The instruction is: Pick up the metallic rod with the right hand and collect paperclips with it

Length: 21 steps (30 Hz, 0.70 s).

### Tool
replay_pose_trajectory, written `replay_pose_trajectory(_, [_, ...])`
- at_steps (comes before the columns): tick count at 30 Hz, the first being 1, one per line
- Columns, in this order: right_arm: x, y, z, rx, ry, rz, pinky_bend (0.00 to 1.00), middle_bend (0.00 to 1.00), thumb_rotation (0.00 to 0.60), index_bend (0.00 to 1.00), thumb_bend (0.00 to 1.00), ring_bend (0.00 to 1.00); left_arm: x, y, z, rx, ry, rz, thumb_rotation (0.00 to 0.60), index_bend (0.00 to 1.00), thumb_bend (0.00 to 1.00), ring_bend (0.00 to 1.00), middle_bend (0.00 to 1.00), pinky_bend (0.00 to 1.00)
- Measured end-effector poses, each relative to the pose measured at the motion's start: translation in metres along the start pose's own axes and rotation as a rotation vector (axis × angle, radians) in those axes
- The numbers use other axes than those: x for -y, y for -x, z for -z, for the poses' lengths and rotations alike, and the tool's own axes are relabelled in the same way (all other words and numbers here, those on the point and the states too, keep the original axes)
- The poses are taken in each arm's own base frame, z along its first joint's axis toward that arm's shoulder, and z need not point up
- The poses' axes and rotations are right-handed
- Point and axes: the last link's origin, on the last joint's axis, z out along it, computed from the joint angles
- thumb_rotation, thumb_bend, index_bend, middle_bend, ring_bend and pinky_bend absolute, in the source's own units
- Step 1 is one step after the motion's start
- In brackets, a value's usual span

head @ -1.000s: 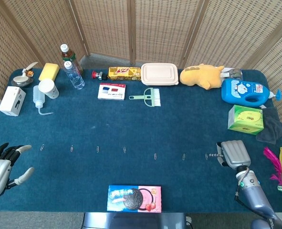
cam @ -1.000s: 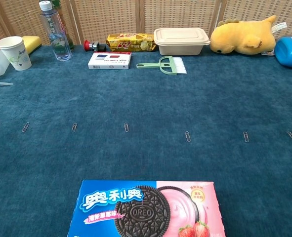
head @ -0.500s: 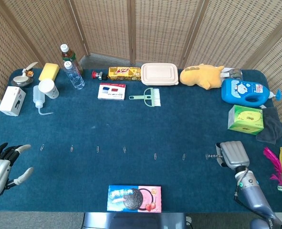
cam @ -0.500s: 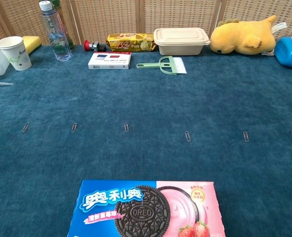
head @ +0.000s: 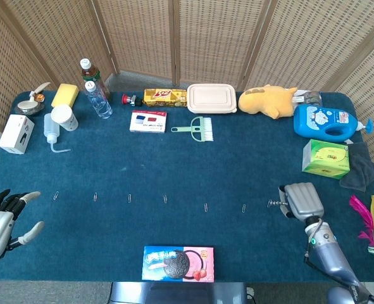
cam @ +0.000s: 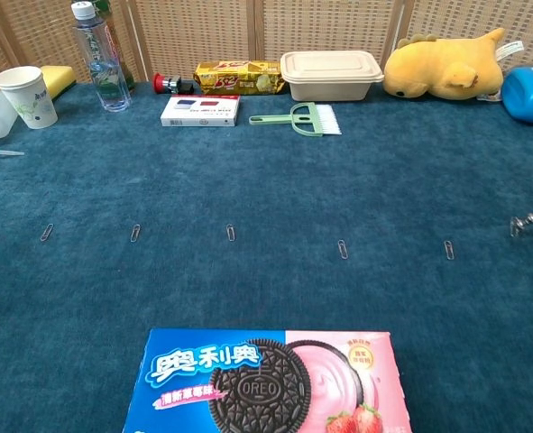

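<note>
We see the right hand (head: 302, 201) clamped on the metallic rod (head: 276, 204), tip w/ a clip stuck on, pointing along the paperclips (head: 205, 207) row just beside it. Left hand (head: 2, 223) hovers w/ fingers apart at table (head: 237, 158) edge, holding nothing.

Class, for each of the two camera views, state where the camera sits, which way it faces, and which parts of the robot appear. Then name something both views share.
Head view: high above the near edge, looking steeply down on the whole blue table; shows the left hand and the right hand holding the metallic rod.
Chest view: low at the near edge, looking across toward the wicker screen; only the rod's tip and a sliver of the right hand show.
Shared: Oreo box, paperclip row.
</note>
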Motion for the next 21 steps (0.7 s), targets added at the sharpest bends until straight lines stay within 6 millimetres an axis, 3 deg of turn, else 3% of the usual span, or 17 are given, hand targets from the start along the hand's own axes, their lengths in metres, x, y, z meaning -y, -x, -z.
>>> replay_pose_trajectory(9, [0.026, -0.034, -0.019, -0.077, -0.069, -0.075, 0.7, 0.91, 0.6, 0.66, 0.41, 0.87, 0.002, 0.001, 0.002, 0.0, -0.008, 0.005, 0.003, 0.17, 0.24, 0.17, 0.21, 0.04])
replay_pose_trajectory(21, [0.055, -0.032, -0.022, -0.044, -0.144, -0.046, 0.7, 0.91, 0.6, 0.64, 0.41, 0.87, 0.008, 0.003, 0.006, 0.003, -0.024, 0.01, 0.002, 0.16, 0.24, 0.17, 0.21, 0.04])
